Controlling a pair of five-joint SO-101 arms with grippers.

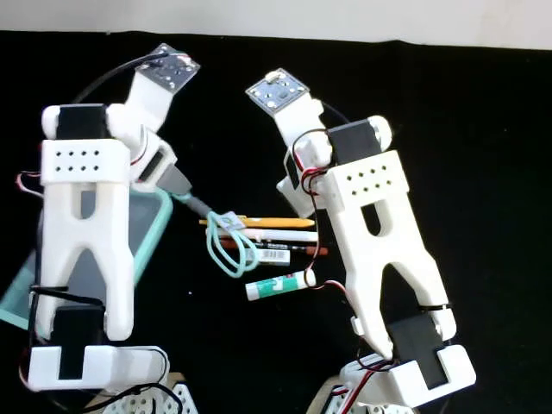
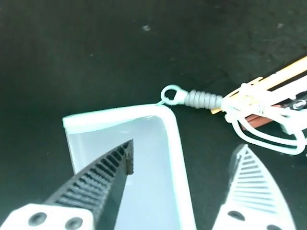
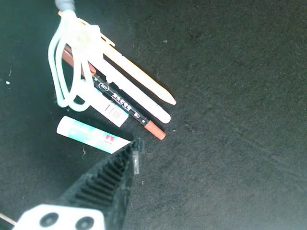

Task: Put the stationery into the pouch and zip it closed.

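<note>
The left end effector (image 2: 187,146) is open wide over the pale green see-through pouch (image 2: 148,167). The orange, white and red pens (image 3: 134,96) lie nearer the right end effector (image 3: 130,158); I cannot tell how wide that one is.

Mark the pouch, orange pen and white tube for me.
pouch (image 2: 153,148), left wrist view, clear front face.
orange pen (image 3: 141,76), right wrist view, mid barrel.
white tube (image 3: 91,135), right wrist view, printed body.

**Pouch left, stationery right**

The pouch (image 1: 153,231) lies on the table (image 1: 483,129) at the left. Its pull cord (image 1: 226,250) trails right onto three pens (image 1: 276,235) lying side by side. A tube (image 1: 278,285) lies just in front of them.
</note>
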